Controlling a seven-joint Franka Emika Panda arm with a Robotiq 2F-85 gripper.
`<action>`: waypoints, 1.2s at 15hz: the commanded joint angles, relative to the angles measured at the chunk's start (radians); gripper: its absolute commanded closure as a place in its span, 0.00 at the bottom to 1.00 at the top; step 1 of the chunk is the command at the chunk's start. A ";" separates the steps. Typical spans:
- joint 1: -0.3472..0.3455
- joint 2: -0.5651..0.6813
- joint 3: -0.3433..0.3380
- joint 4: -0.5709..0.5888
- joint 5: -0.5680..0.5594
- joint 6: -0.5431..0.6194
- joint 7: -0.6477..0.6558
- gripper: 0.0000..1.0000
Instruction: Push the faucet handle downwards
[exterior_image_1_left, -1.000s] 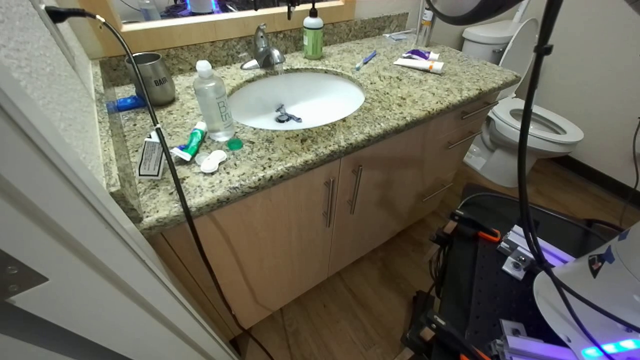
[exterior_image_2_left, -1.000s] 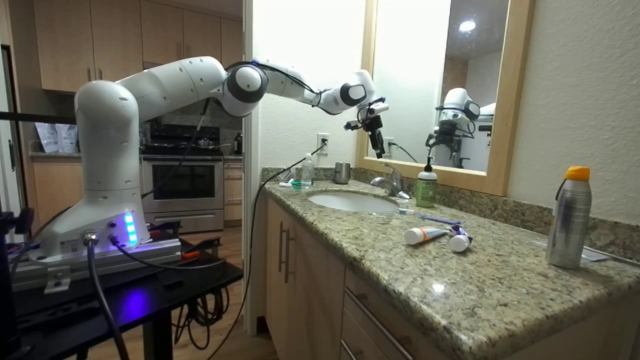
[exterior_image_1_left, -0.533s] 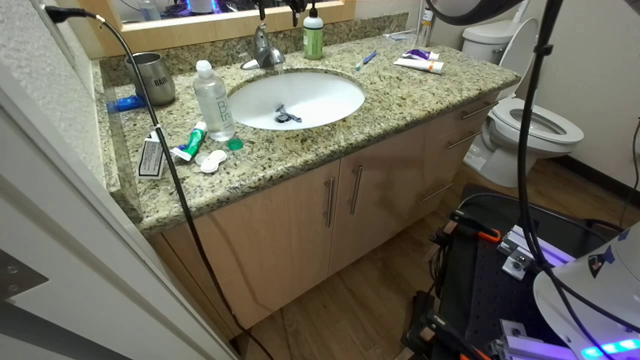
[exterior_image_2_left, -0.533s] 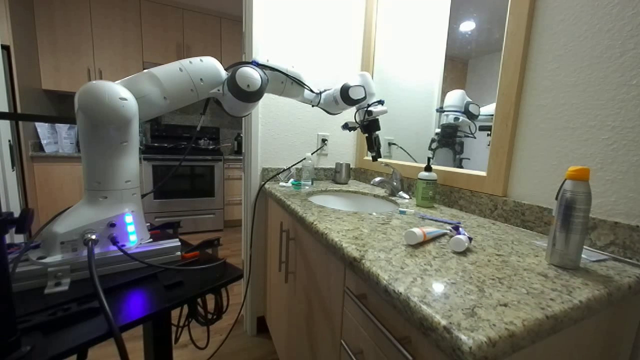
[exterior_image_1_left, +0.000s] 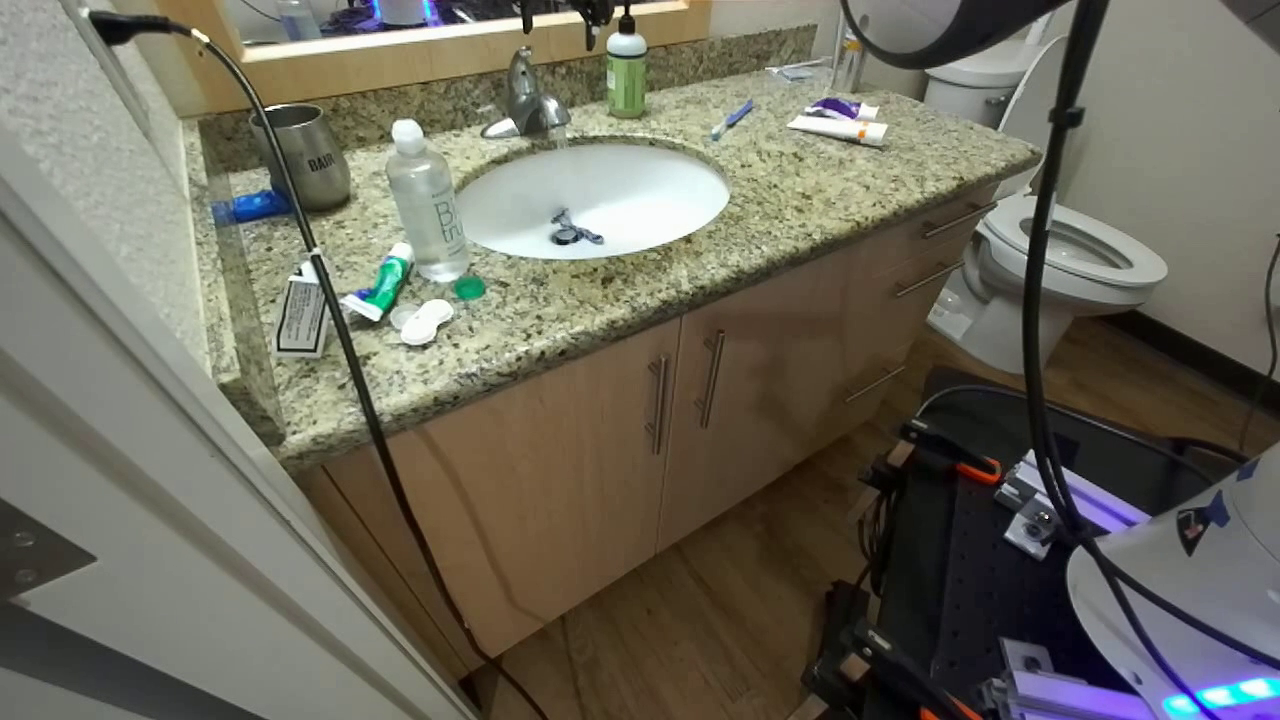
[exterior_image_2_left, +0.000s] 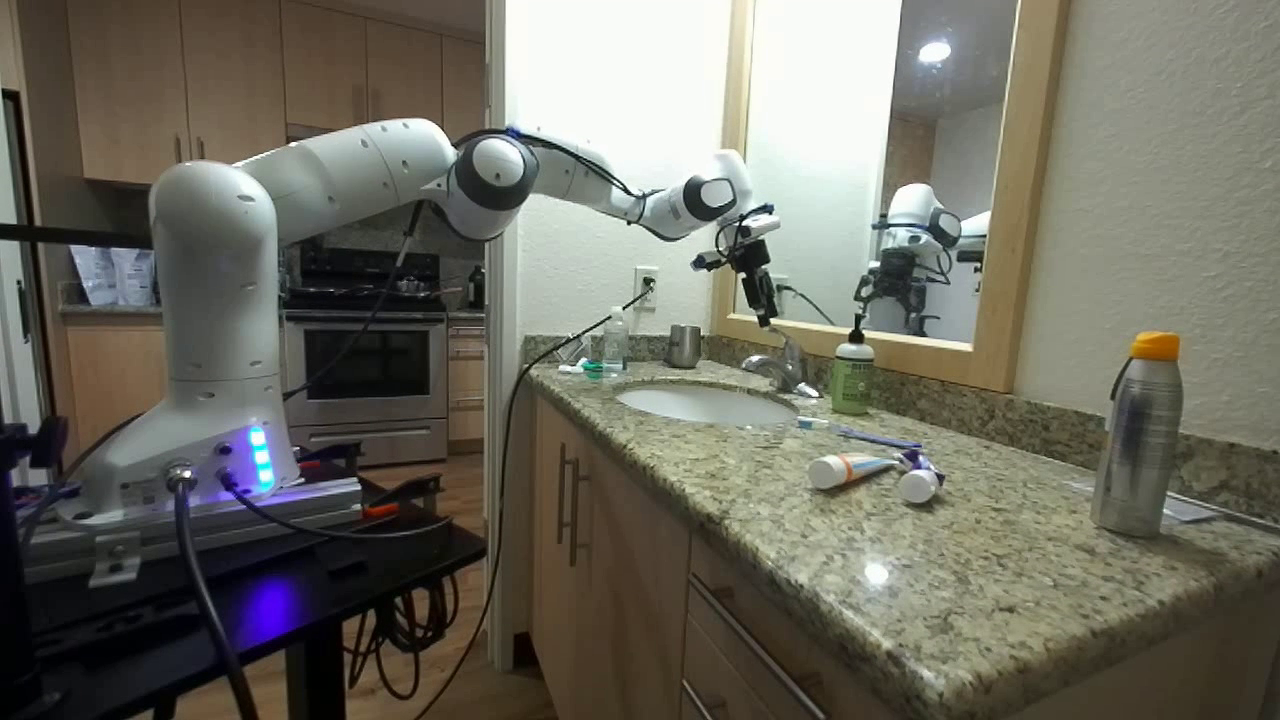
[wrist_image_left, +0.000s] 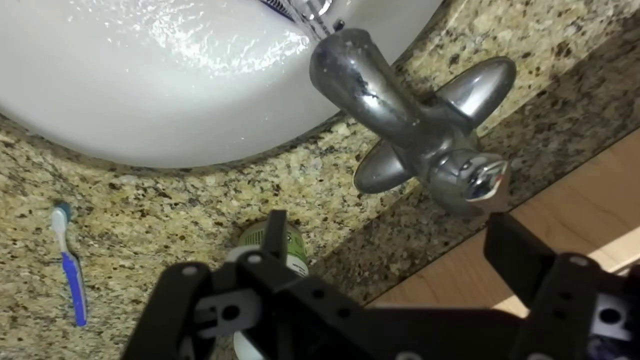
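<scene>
The faucet handle (wrist_image_left: 467, 175) is sitting on top of the small curved faucet (wrist_image_left: 420, 122); in the wrist view it is pointing toward four o'clock from the faucet's body, while the spout (wrist_image_left: 362, 85) is pointing between ten and eleven. It is looking short and slim, its smooth metal shading from dark grey to silver, and the tip is gleaming like a mirror, with a small red spot showing. In an exterior view the faucet handle (exterior_image_2_left: 790, 345) is slanting up toward eleven o'clock. Water (wrist_image_left: 312, 24) is running from the spout into the white oval basin (wrist_image_left: 150, 127). The gripper (wrist_image_left: 385, 220) is hanging just above the handle's tip, at about six o'clock in the wrist view, its jaws standing wide apart and holding nothing; whether either is touching the handle, I cannot tell.
</scene>
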 joint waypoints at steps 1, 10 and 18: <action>-0.001 0.005 -0.003 0.000 0.000 0.007 0.005 0.00; 0.013 0.029 -0.028 0.003 -0.032 -0.091 0.047 0.00; 0.015 0.039 -0.016 0.040 -0.031 -0.138 0.095 0.00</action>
